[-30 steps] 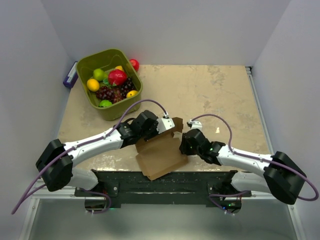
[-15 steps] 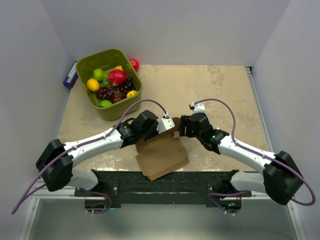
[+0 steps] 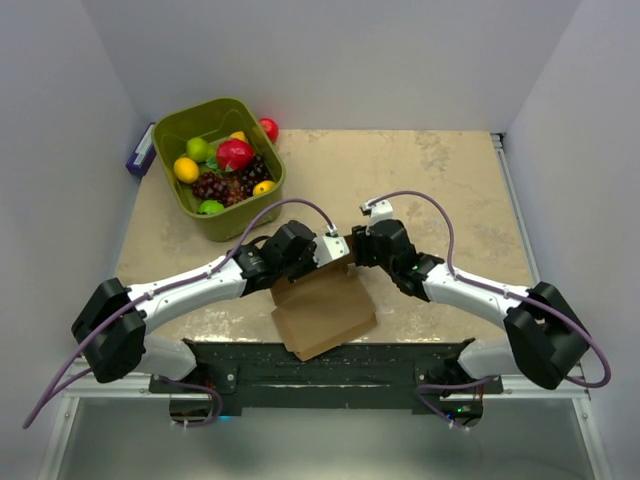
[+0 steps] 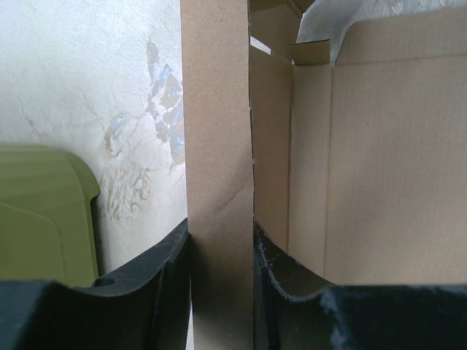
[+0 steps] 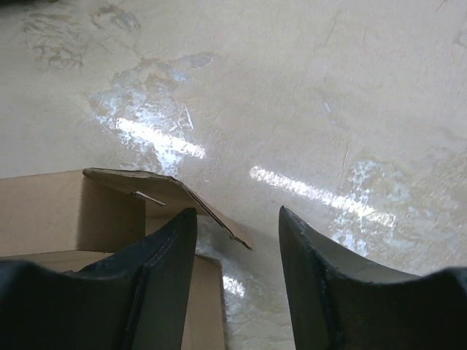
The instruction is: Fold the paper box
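The brown paper box (image 3: 322,312) lies partly folded at the near middle of the table. My left gripper (image 3: 335,251) is shut on an upright wall flap of the box (image 4: 217,182), the flap pinched between both fingers. My right gripper (image 3: 360,246) is open at the box's far right corner. In the right wrist view a small corner flap (image 5: 182,195) sticks out between the open fingers (image 5: 164,262), with bare table beyond it. I cannot tell whether the fingers touch it.
A green bin (image 3: 218,167) of toy fruit stands at the far left, a red ball (image 3: 268,128) behind it. A purple and white object (image 3: 139,152) lies at the bin's left. Bare tabletop (image 3: 440,180) spreads to the right and back.
My right arm has swung from the box's right side up and forward to its far right corner. The left gripper and the box have stayed in place.
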You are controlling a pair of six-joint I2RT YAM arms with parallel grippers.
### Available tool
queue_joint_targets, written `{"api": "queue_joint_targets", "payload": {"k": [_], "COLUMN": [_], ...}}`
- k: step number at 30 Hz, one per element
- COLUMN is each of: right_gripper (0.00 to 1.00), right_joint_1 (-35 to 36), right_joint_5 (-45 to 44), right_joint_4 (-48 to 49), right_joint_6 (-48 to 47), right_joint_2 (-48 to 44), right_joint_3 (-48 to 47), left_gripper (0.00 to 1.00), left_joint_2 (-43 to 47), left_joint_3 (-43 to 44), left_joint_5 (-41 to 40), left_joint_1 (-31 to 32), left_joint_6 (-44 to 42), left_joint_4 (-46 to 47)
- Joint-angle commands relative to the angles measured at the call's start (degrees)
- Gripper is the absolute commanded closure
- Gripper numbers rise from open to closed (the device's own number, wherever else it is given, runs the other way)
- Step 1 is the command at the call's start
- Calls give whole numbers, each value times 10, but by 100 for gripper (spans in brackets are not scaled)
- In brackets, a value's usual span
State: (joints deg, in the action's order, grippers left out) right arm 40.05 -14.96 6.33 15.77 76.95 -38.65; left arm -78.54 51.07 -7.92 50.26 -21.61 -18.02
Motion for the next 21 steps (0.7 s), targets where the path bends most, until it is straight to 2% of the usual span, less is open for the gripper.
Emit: {"api": "queue_joint_targets", "payload": {"k": [1,11,21], "right_gripper": [55,95,99], "right_joint_1": [-2,-2,29], "right_joint_5": [14,59,40], "right_joint_4": [55,54,34], "right_joint_6": [-51,-69,-29], "right_joint_2": [-25,-41,-78], "right_joint_3": [10,16,34], "left_gripper": [80,80,83], "left_joint_2": [-3,-11,-28], "left_joint_3": [-4,-2,6], "left_joint_5": [1,-3,-10], "left_joint_1": [-2,-2,-2], "left_joint_6": [2,4,15], "left_joint_4": [0,2,0]}}
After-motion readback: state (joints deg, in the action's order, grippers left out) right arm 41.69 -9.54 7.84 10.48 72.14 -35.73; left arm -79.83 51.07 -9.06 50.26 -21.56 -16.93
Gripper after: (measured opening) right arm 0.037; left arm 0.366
